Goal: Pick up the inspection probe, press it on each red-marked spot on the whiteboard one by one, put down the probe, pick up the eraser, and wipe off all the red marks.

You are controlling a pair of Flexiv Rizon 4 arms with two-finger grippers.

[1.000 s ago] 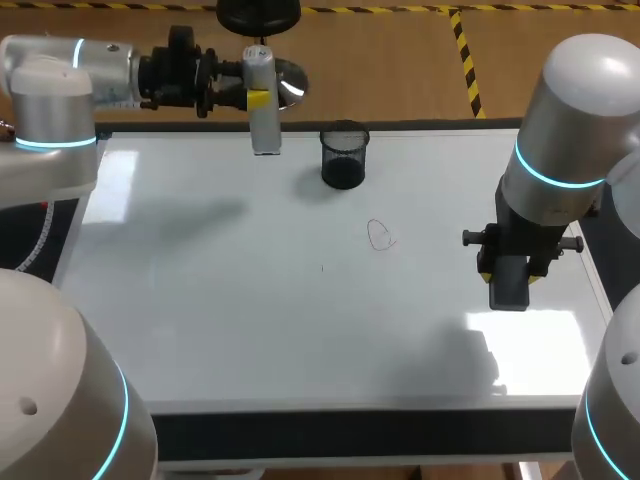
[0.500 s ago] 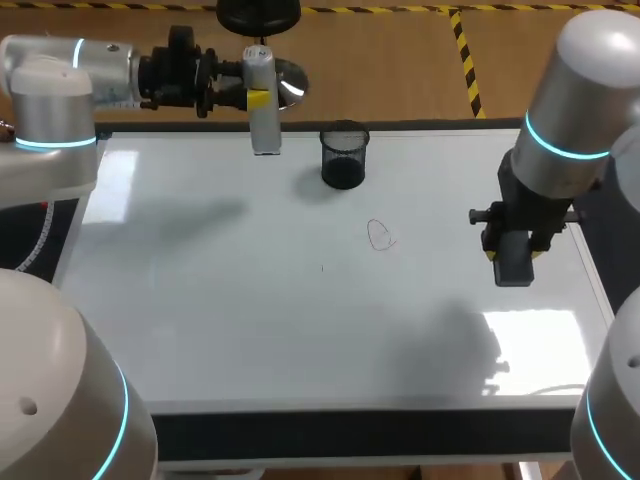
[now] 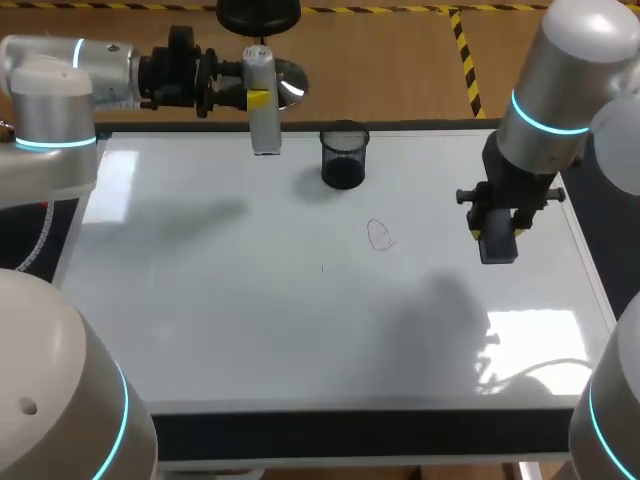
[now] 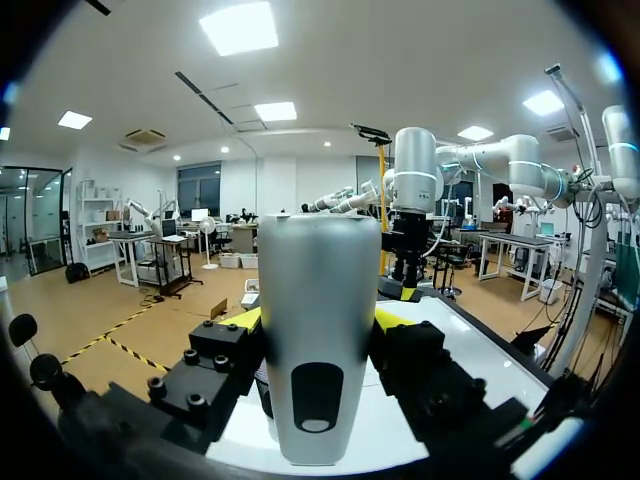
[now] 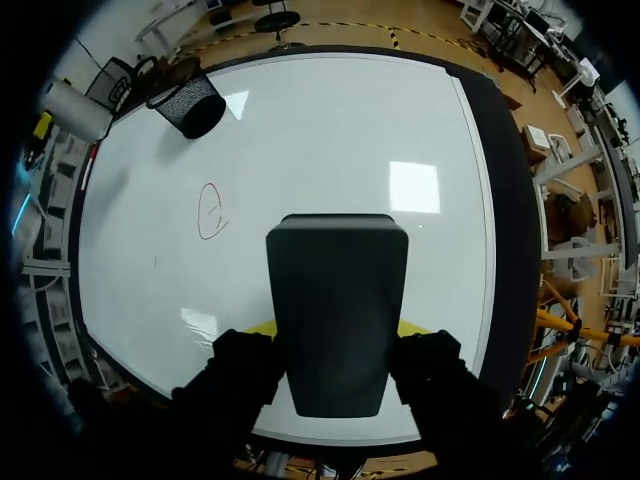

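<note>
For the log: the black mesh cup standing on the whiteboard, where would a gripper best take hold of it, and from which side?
Probably across its round wall just below the rim, coming down from above: the mesh cup stands upright, mouth up, with bare whiteboard around it, so there is room on both sides of the wall.

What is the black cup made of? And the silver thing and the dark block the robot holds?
The cup looks like black wire mesh: its wall is a fine see-through grid. The probe seems smooth matt metal or painted plastic, softly shiny. The eraser looks like dull dark plastic or foam; I cannot tell which.
</note>
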